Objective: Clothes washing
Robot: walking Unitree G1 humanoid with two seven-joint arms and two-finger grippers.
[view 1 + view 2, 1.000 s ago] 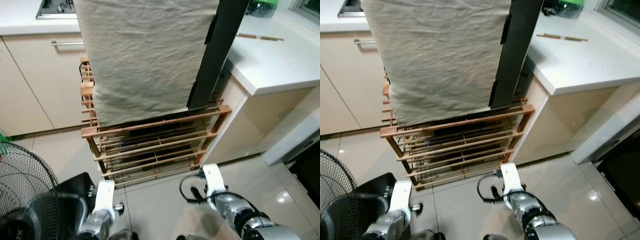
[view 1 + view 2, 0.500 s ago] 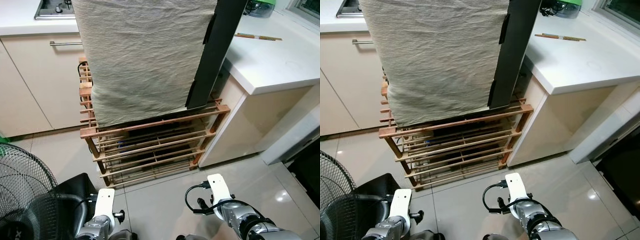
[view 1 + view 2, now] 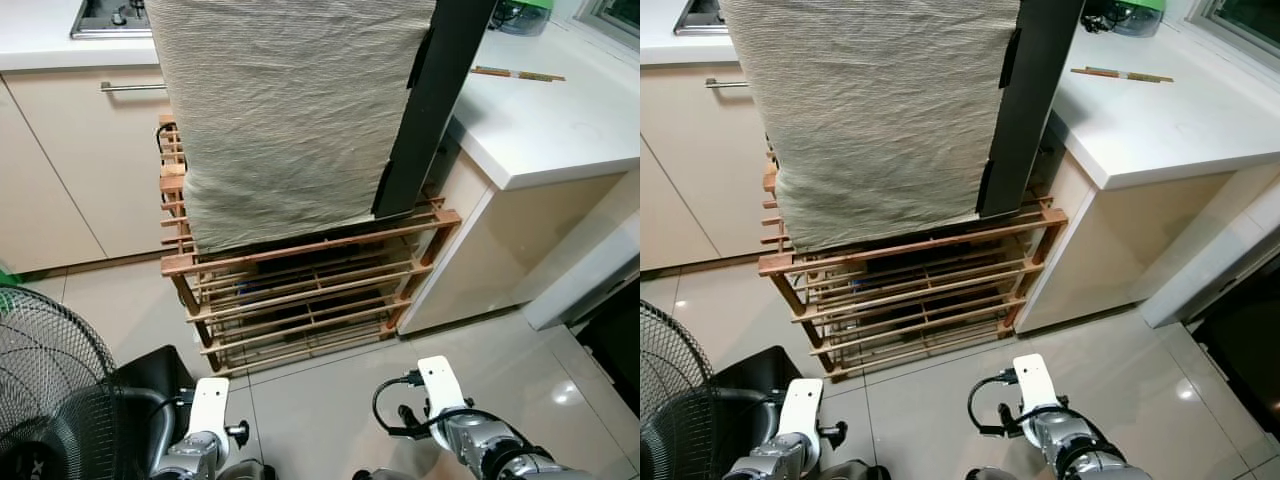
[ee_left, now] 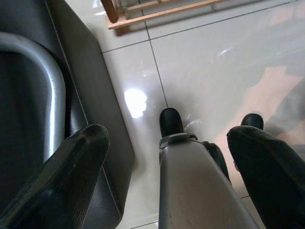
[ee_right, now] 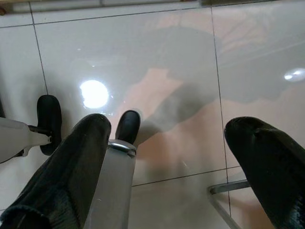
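A large beige cloth (image 3: 285,110) hangs over a tall object that stands on a slatted wooden rack (image 3: 310,290). A dark upright panel (image 3: 435,100) leans along the cloth's right edge. Both arms hang low at the bottom of the eye views, the left arm (image 3: 205,410) and the right arm (image 3: 440,385), well short of the rack. In the left wrist view, my left gripper (image 4: 167,138) is open over the tiled floor, holding nothing. In the right wrist view, my right gripper (image 5: 169,126) is also open and points down at glossy tiles.
A white counter (image 3: 550,110) with chopsticks (image 3: 515,73) juts out on the right. Beige cabinets (image 3: 60,160) stand behind the rack. A black floor fan (image 3: 45,380) and a dark seat (image 4: 81,95) sit close on my left. Glossy floor tiles (image 3: 330,390) lie before the rack.
The right arm has drawn back slightly toward my body, away from the rack. The cloth and rack have not moved.
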